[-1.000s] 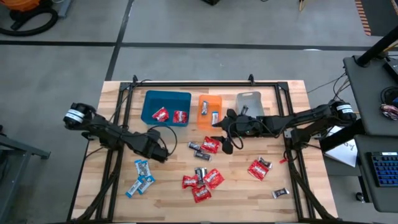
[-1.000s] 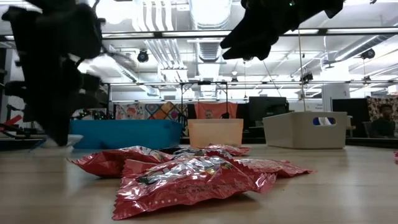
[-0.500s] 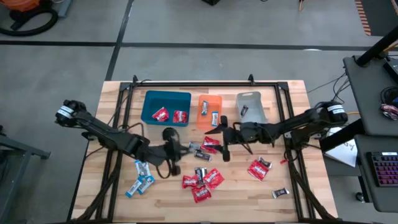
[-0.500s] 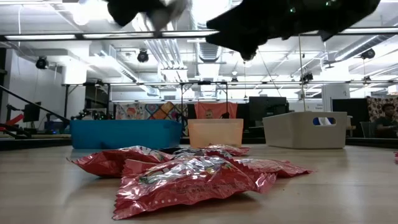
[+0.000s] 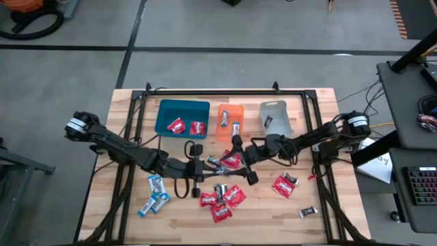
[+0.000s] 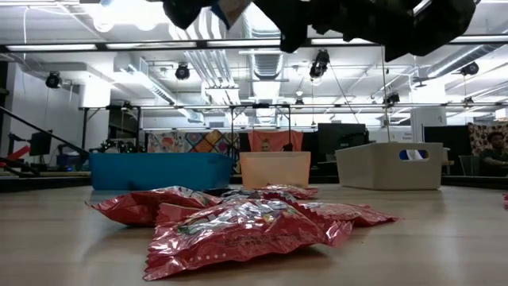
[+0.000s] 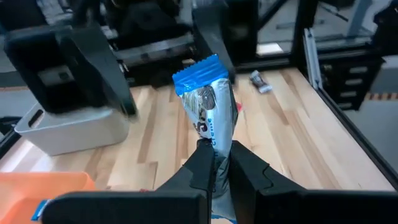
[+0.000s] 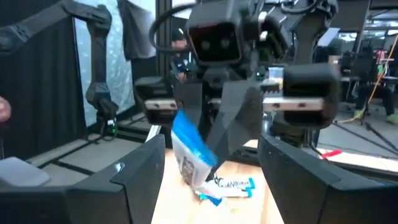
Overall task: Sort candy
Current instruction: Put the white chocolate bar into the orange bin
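both arms meet mid-table: left pincer (image 7: pixel 214 163) grasping a blue-and-white candy (image 7: pixel 208 109), right pincer (image 8: pixel 208 168) released.

One blue-and-white candy (image 7: pixel 206 106) stands upright, pinched at its lower end. Red candies (image 5: pixel 220 201) cluster mid-table with dark ones (image 5: pixel 219 189); more blue-and-white pieces (image 5: pixel 156 193) lie apart, and others sit in the trays.
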`<state>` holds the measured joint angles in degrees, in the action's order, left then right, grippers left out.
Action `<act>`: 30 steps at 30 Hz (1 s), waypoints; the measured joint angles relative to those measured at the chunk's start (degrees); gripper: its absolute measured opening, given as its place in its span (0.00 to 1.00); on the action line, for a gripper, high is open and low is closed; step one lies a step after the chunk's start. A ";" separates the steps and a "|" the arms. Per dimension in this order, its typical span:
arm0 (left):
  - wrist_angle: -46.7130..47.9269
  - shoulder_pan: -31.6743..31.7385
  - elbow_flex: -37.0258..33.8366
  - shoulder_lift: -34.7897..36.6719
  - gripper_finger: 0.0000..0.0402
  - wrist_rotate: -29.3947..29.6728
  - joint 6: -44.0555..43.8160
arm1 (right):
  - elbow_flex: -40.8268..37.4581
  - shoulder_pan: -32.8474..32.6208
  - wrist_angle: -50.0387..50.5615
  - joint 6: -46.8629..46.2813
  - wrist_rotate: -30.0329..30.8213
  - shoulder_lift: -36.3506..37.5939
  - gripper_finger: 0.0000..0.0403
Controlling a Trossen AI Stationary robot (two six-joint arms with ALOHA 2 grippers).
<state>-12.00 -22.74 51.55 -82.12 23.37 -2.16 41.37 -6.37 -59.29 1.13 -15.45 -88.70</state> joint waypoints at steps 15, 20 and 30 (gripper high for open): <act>-1.56 1.05 0.02 -1.40 0.09 0.06 -1.04 | 1.44 0.02 0.14 2.60 -2.99 -1.82 0.07; 0.28 1.20 0.02 -0.92 0.19 1.65 -2.59 | 1.44 0.80 1.63 1.04 -2.93 -1.74 0.06; 21.34 1.27 0.04 4.08 0.37 13.13 -15.14 | 3.01 10.29 25.84 -2.60 1.84 2.51 0.05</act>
<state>9.34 -21.47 51.59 -78.05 36.50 -17.29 44.38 3.92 -33.46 -1.47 -13.60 -86.19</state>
